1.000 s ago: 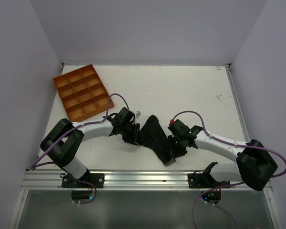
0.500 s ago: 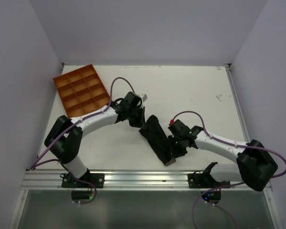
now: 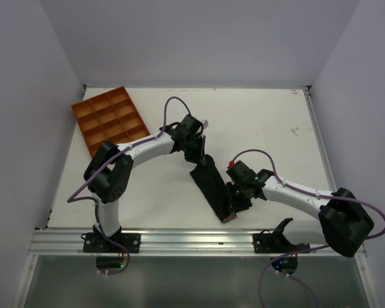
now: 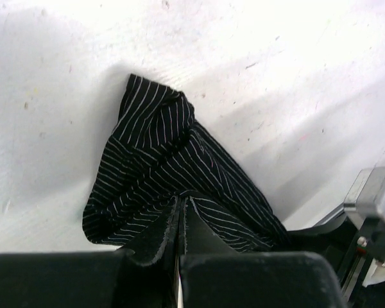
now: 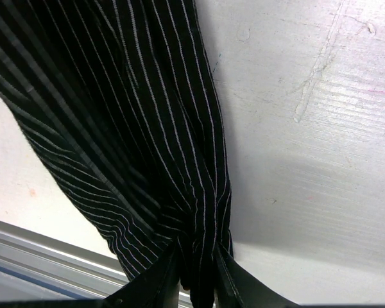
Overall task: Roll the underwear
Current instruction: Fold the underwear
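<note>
The underwear (image 3: pixel 212 183) is black with thin white stripes and lies as a narrow diagonal strip mid-table, a reddish-brown edge (image 3: pixel 230 218) at its near end. My left gripper (image 3: pixel 197 154) is at the strip's far end. Its jaws are pressed together, and the underwear (image 4: pixel 154 154) tents up to the left gripper (image 4: pixel 181 202). My right gripper (image 3: pixel 233 204) sits at the near end. In the right wrist view the right gripper (image 5: pixel 202 269) is shut on a bunched fold of the underwear (image 5: pixel 128 115), which fans out away from it.
An orange compartment tray (image 3: pixel 111 123) sits at the far left of the white table. An aluminium rail (image 3: pixel 192 240) runs along the near edge, close to the right gripper, and shows as the rail (image 5: pixel 25 250) in the right wrist view. Part of the right arm (image 4: pixel 372 205) shows past the fabric.
My left gripper shut on the underwear's left flap and carried it up and to the right, narrowing the spread fabric into a strip. The right gripper stayed put, still gripping.
</note>
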Motion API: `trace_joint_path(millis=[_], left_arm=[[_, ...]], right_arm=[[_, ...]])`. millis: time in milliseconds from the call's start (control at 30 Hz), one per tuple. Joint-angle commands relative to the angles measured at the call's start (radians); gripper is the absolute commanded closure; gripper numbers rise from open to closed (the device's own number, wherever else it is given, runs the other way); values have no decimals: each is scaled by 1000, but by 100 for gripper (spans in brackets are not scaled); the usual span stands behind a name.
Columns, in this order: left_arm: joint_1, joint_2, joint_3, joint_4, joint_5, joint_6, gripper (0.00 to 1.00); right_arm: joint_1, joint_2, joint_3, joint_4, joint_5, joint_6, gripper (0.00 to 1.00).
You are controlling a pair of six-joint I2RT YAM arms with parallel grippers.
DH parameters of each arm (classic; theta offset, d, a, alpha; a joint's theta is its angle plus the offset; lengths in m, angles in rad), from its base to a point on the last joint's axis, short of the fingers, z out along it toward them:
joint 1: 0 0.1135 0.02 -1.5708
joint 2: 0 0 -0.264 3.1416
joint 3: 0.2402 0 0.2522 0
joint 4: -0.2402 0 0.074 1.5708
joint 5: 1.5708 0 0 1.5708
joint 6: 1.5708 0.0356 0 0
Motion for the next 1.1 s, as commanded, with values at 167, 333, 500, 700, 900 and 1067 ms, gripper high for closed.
trace_joint_path(millis=[167, 333, 500, 700, 900, 1067], left_arm=[[10, 87, 133, 38, 61, 45, 100], [10, 111, 118, 150, 139, 62, 100], [25, 163, 155, 117, 138, 59, 91], [31, 170, 178, 13, 69, 106, 77], [50, 72, 187, -107, -100, 177, 67], [50, -65, 72, -65, -119, 168, 59]], right_arm=[[7, -6, -28, -46, 17, -9, 71], [7, -9, -28, -48, 14, -8, 69], [7, -24, -39, -57, 29, 6, 64], [7, -32, -47, -60, 41, 14, 64], [7, -80, -67, -63, 32, 32, 67], [5, -124, -79, -57, 28, 60, 66]])
